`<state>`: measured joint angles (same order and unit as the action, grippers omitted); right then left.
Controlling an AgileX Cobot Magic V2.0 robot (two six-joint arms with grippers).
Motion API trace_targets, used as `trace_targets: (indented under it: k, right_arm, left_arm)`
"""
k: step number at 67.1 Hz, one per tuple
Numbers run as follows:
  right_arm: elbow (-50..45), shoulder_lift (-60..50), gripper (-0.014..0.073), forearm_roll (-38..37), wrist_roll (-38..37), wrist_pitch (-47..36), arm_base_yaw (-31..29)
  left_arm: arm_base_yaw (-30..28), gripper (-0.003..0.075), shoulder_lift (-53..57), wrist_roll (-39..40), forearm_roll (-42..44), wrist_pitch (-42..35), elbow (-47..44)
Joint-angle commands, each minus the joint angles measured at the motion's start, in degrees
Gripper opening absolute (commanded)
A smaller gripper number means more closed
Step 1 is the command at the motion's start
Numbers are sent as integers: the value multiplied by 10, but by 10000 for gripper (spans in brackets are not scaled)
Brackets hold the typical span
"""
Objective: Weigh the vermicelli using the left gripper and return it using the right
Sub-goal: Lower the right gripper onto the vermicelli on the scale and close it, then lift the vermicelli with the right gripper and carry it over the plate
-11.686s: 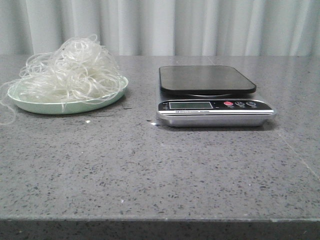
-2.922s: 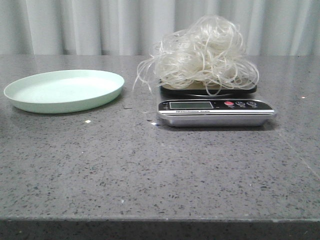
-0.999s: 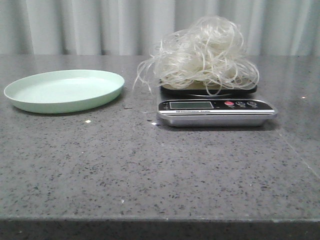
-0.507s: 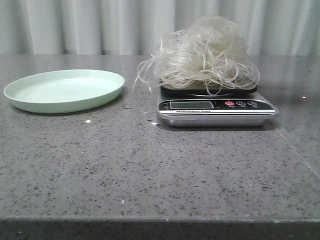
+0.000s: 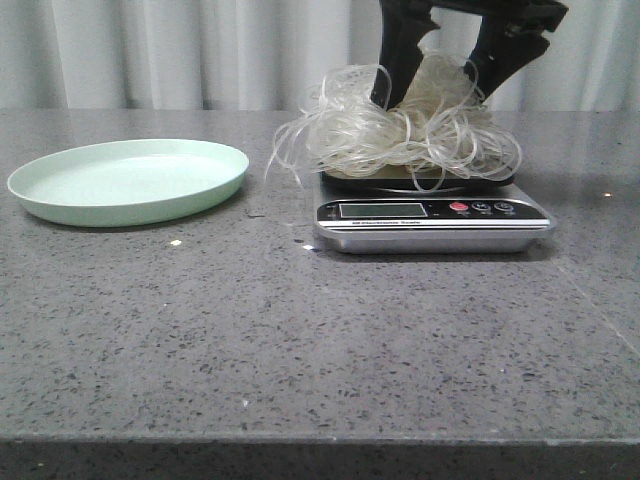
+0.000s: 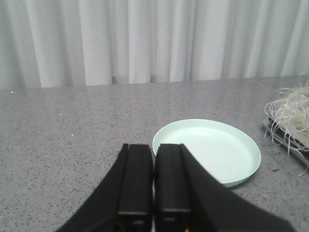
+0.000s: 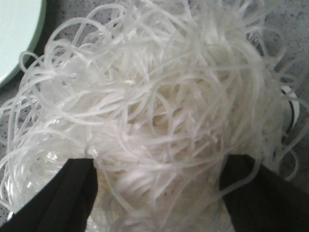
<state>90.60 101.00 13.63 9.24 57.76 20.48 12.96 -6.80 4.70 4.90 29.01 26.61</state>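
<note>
Pale green plate (image 5: 128, 182) is seen at the left of the grey speckled table (image 5: 300, 340), bare of any load; in the left wrist view the same plate (image 6: 207, 150) lies just beyond the left gripper (image 6: 154, 193), whose two black fingers (image 6: 135, 179) are pressed together with nothing between them, held above the table and apart from the plate; a small white crumb (image 5: 176, 243) is noted on the table in front of the plate.

Right of the plate, the kitchen scale (image 5: 432, 222) is placed, silver-bodied with a dark platform; a blank display (image 5: 381, 210), a red button (image 5: 458, 207) and two dark buttons are seen on its front panel; a line of small print under the display is too fine to be read.

The vermicelli (image 5: 400, 125) is heaped on the scale platform, loose strands drooping over its left edge toward the plate; the right gripper (image 5: 436, 90) is lowered into the heap from above, its fingers spread wide, one on each side of the tangle's crown; in the right wrist view the fingertips (image 7: 72, 188) are seen at either flank of the noodles (image 7: 149, 116), not closed on them.

White pleated curtain (image 5: 200, 50) is hung behind the table.
</note>
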Motion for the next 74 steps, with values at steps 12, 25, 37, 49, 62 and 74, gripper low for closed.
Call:
trace_targets:
  k: [12,25,37,49,62,74]
  right_arm:
    - [16,-1,547,4,4,12,-1]
    - [16,-1,213,4,4,11,-1]
    - [19,-1,152,4,4,12,-1]
    - [48,-15,153,4,4,24,-1]
    - [122,-29,153,8,4,69,0]
    - [222,-29,153,27,4,118,0]
  left_arm:
    - [-2,136,-7,5,2,-47,14]
    - [-2,136,-7,5,2,-52,14]
    - [-2,136,-7,5,2,-66,14]
    - [-2,136,-7,5,2,-67,14]
    - [-2,136,-7,5,2,-67,14]
    - [-2,136,-7,5,2,-67,14]
